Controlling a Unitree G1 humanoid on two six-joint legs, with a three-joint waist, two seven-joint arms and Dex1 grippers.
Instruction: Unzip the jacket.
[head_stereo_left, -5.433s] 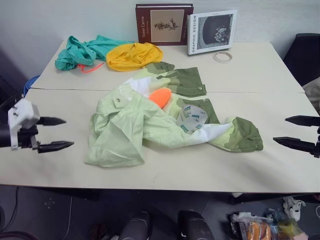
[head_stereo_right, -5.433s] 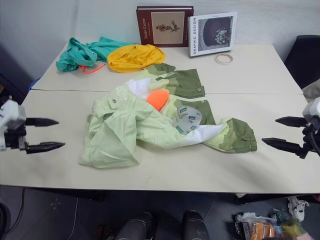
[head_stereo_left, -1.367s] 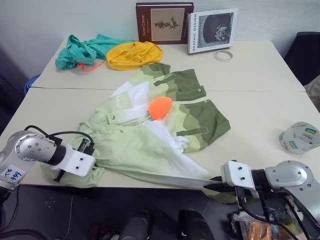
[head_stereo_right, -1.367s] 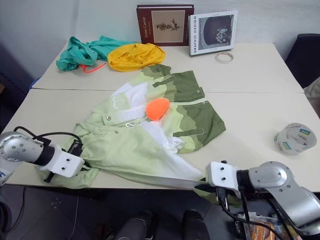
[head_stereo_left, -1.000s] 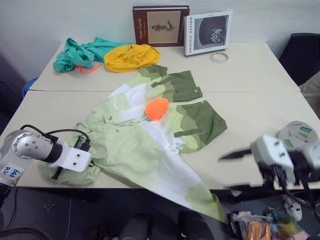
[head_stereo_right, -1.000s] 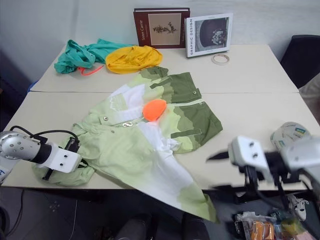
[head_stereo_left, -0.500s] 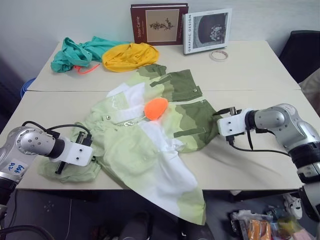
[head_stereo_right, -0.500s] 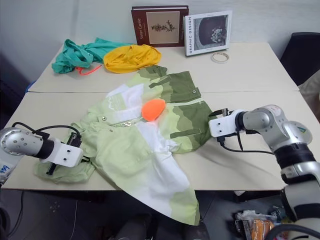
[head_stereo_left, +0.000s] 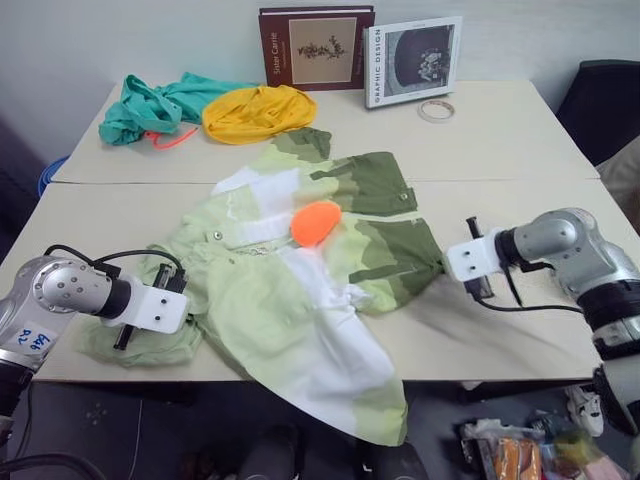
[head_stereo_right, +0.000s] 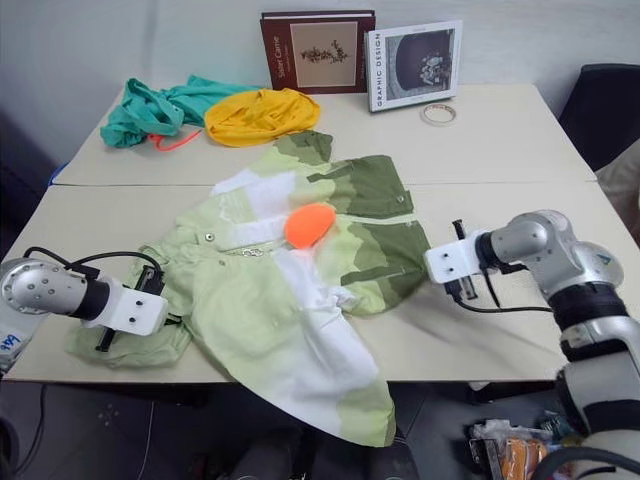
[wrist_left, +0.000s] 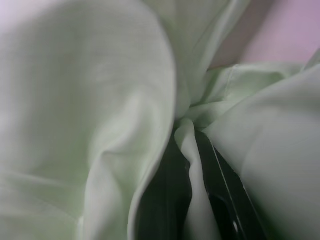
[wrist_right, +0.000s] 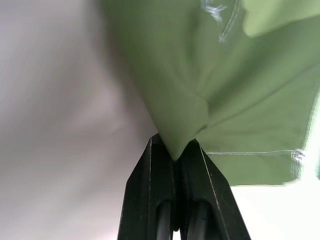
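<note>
We are viewing the jacket (head_stereo_left: 300, 290), banded in pale green, white and olive, as it is lying spread over the near table (head_stereo_left: 520, 140), with one white-and-green flap hanging over the front edge. An orange piece (head_stereo_left: 315, 222) is resting near its middle. Our left gripper (head_stereo_left: 185, 300) is pinching a pale green fold at the jacket's left edge; in the left wrist view the black fingers (wrist_left: 170, 200) are closed with a ridge of fabric between them. Our right gripper (head_stereo_left: 443, 262) is clamping the olive corner on the jacket's right side, and the right wrist view is showing its fingertips (wrist_right: 165, 165) meeting on a tuck of green cloth. Behind, a teal garment (head_stereo_left: 150, 105), a yellow garment (head_stereo_left: 258, 110), two books (head_stereo_left: 360, 55) and a tape ring (head_stereo_left: 434, 110) are sitting toward the wall.
</note>
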